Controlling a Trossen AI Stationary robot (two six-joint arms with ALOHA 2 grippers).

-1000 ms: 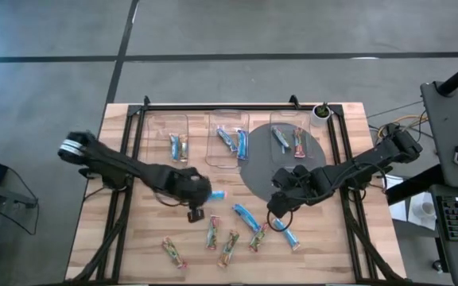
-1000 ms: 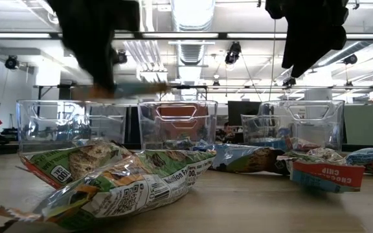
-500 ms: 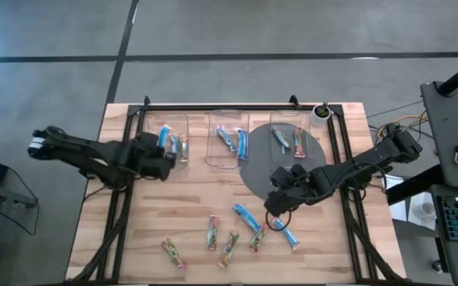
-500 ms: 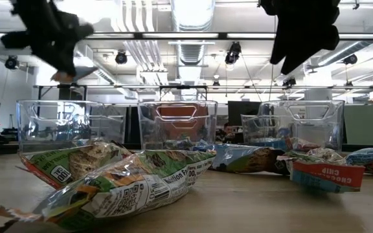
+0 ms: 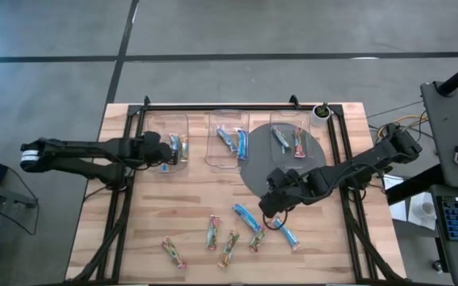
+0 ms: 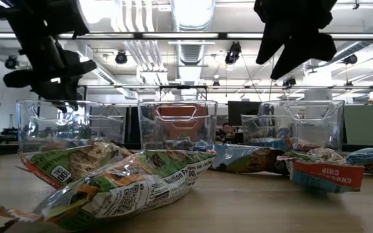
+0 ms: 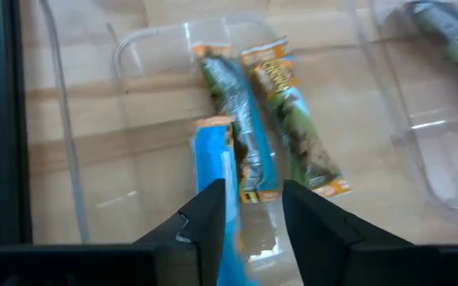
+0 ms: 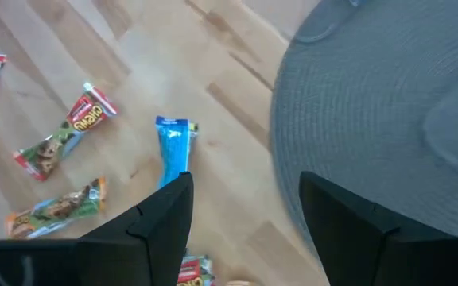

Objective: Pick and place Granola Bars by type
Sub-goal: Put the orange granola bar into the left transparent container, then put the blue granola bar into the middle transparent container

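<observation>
Left wrist view: the left gripper (image 7: pixel 249 226) hangs over the left clear bin (image 7: pixel 78 171), its jaws parted a little with a blue-wrapped bar (image 7: pixel 219 191) running from between them out ahead; whether the bar is free of the fingers or only loosened cannot be told. Just beyond the jaws lie two tan-and-green bars (image 7: pixel 273 119) on the bin floor, side by side. The step in hand looks like a release into this bin, and doing it well means opening fully and lifting straight up so the wrapper does not cling and ride out over the wall. One doubt: a blue bar joining tan-and-green ones may not suit sorting by type. In the right wrist view the right gripper (image 8: pixel 245 210) hovers with jaws wide and empty above the wooden table (image 8: pixel 213 87), a second blue bar (image 8: pixel 169 151) just ahead of the left finger, loose tan-and-green bars (image 8: pixel 62 139) farther out on that side and a grey round mat (image 8: pixel 388 87) ahead on the other. A clean pick wants the jaws set across that bar's narrow width. From above, more bars (image 5: pixel 229 238) lie scattered near the table's front edge, while the middle bin (image 5: pixel 229 139) and right bin (image 5: pixel 291 139) beyond hold blue and mixed bars; the bin walls are the main thing to clear.
</observation>
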